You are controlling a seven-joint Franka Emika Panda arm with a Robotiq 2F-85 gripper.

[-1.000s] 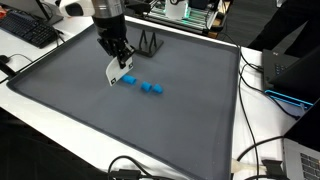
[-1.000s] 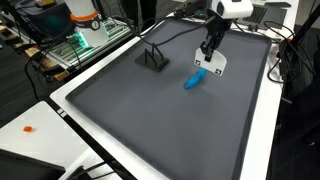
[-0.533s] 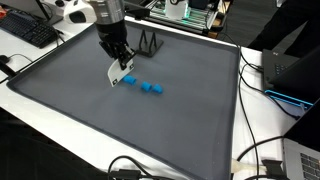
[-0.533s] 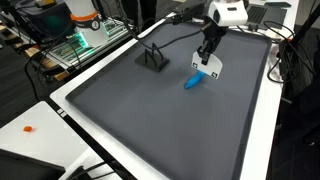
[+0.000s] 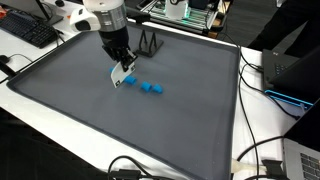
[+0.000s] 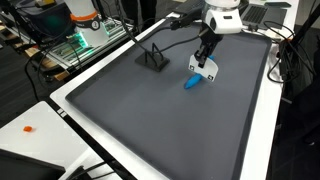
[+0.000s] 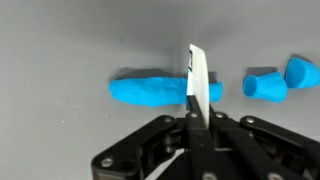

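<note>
My gripper (image 5: 120,62) is shut on a thin white flat card (image 5: 119,75) that points down at the grey mat (image 5: 90,110). Its lower edge is at a long blue piece (image 5: 128,80); I cannot tell whether they touch. Two smaller blue pieces (image 5: 146,86) (image 5: 156,89) lie in a row beside it. In the wrist view the card (image 7: 197,80) stands edge-on across the long blue piece (image 7: 150,88), with the small pieces (image 7: 262,85) (image 7: 302,72) to the right and the jaws (image 7: 197,118) below. In an exterior view the gripper (image 6: 205,55) holds the card (image 6: 206,68) over the blue pieces (image 6: 193,81).
A small black wire stand (image 5: 148,42) sits on the mat behind the gripper, also seen in an exterior view (image 6: 153,57). A keyboard (image 5: 30,30), cables and electronics surround the mat on the white table (image 5: 40,110). A small orange object (image 6: 29,128) lies on the table.
My gripper with the white card has moved down a little toward the blue pieces; the card still stands over the long blue piece. The blue pieces have not visibly moved.
</note>
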